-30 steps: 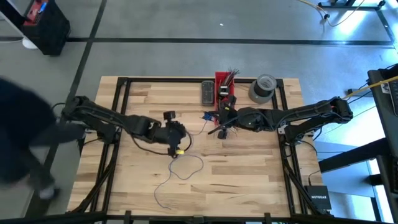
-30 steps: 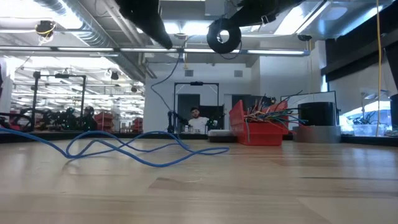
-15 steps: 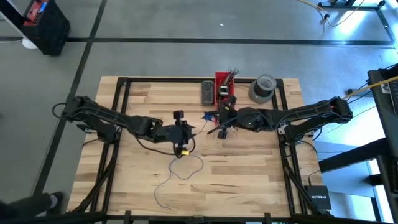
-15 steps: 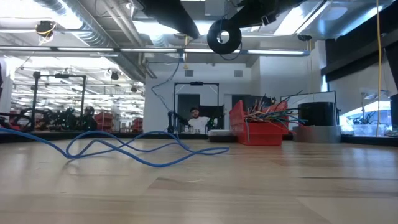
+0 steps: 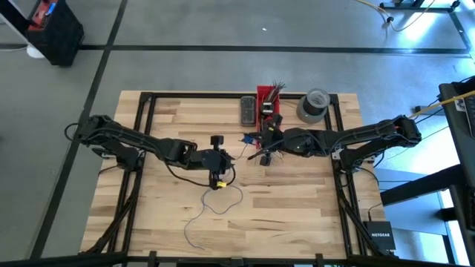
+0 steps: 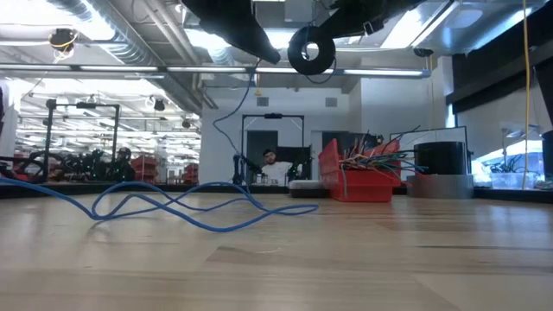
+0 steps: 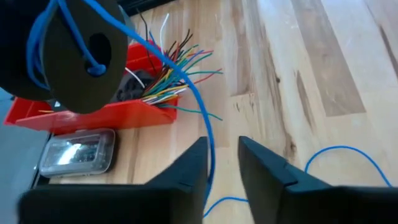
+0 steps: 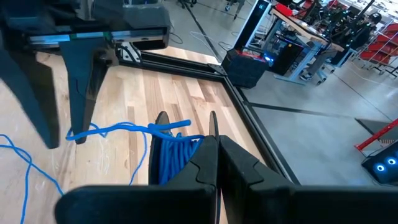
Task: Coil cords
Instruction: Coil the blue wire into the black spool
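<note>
A thin blue cord [image 5: 223, 199] lies in slack loops on the table's middle and rises to a dark spool [image 6: 311, 50], on which part of it is wound [image 8: 177, 155]. My right gripper [image 8: 217, 163] is shut on that spool above the table's middle [image 5: 261, 145]. My left gripper [image 7: 224, 155] hovers just left of it [image 5: 225, 158]. Its fingers stand open, and the cord [image 7: 208, 140] runs through the gap between them. My left gripper has the cord's raised stretch [image 8: 76, 134] against the inner side of one finger [image 7: 193, 163], and the cord bends there. The fingers slant down from the table's left and lie across the cord. My right gripper pinches the rim of one spool flange [image 8: 213, 127] between its two fingers, coming nearly level from the table's right. The spool hangs clear of the table.
A red bin [image 5: 266, 102] with a bunch of short multicoloured wire ends stands at the far edge, a grey box [image 5: 247, 110] left of it and a grey tape roll [image 5: 313, 104] right of it. A person [image 6: 272, 166] sits far behind the table.
My left gripper has moved toward the table's right, closer to the spool, and its wrist has rolled and tipped. The spool and my right gripper have kept still. A person at the table's left has left the high view.
</note>
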Controlling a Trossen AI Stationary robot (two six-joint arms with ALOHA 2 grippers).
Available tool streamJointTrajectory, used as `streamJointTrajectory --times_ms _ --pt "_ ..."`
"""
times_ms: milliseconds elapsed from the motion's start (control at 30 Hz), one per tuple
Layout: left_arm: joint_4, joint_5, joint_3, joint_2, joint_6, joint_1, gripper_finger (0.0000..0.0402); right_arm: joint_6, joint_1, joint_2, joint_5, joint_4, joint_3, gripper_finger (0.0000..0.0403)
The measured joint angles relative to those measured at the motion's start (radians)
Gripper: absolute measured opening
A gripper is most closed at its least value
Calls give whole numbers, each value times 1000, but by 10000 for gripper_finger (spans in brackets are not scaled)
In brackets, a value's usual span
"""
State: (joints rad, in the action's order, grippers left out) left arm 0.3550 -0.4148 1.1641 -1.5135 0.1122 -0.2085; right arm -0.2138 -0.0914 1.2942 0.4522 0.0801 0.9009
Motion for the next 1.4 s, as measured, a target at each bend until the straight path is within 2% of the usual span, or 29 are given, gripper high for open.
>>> streamJointTrajectory --times_ms 133,200,467,600,900,1200,1400 --pt "-11 0 0 1 8 0 21 0 0 0 0 3 0 8" --pt "-46 0 0 1 28 0 7 4 0 0 -1 16 -1 8" --pt "-273 1 0 -57 84 14 4 25 0 33 -124 184 0 8" --pt "-375 -9 0 -97 108 25 4 10 0 89 -130 253 -2 8" --pt "-345 -53 2 -105 108 39 3 -2 0 83 -123 296 -3 8" --pt "-290 -94 0 -108 103 47 7 7 -48 -41 -139 332 0 8" --pt "-233 -97 0 -108 101 55 4 -17 -121 -148 -119 235 1 8"
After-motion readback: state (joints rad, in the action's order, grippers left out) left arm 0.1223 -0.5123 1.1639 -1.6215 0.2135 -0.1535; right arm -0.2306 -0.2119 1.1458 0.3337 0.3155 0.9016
